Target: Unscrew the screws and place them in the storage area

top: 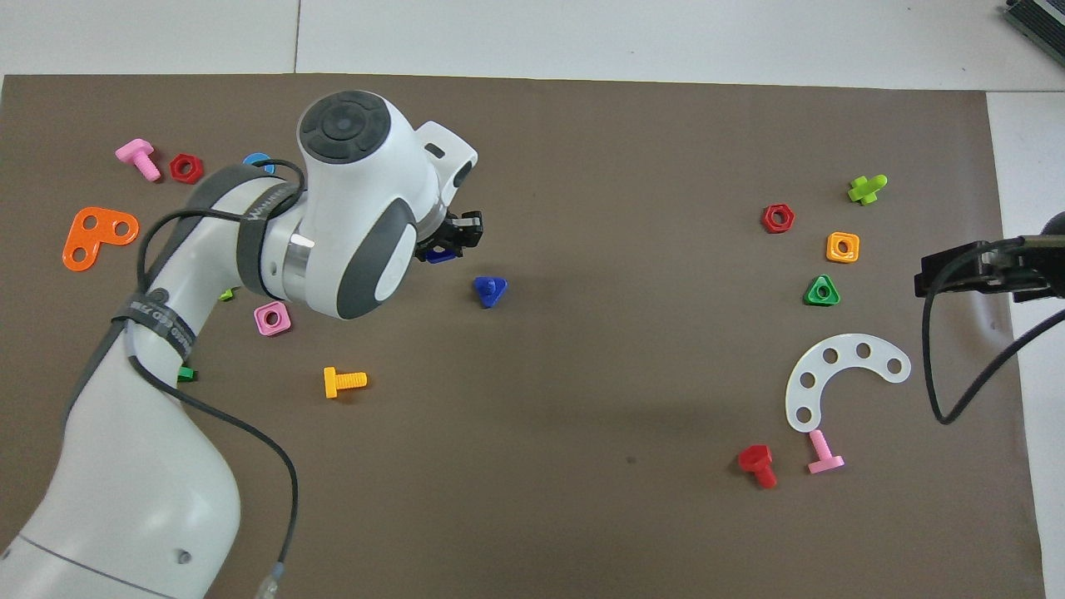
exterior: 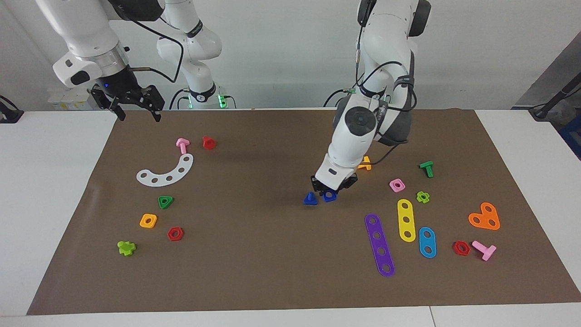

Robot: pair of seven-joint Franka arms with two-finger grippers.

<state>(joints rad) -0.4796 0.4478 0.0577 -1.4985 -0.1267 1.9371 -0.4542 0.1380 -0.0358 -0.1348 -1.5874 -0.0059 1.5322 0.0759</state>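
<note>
The blue screw [exterior: 310, 199] is lying alone on the brown mat [exterior: 272, 254] in the middle of the counter, resting on its flat triangular head with its short shaft pointing up. The left pincer [exterior: 331, 193] is raised above the mat just beside it, toward the left arm's end of the counter, and is gripping the blue nut [exterior: 330, 195], now apart from the screw. The right pincer [exterior: 136, 105] is hanging in the air with its fingers spread and nothing between them, over the mat's edge at the right arm's end. The storage area [exterior: 195, 204], the stretch of mat around the white curved strip [exterior: 165, 172], the green triangular nut [exterior: 165, 202], the orange square nut [exterior: 148, 220] and the red hexagonal nut [exterior: 175, 234], is lying between the screw and that waiting pincer. The left pincer is much the nearer to the screw but occupied; the free right one is well apart from it.
</note>
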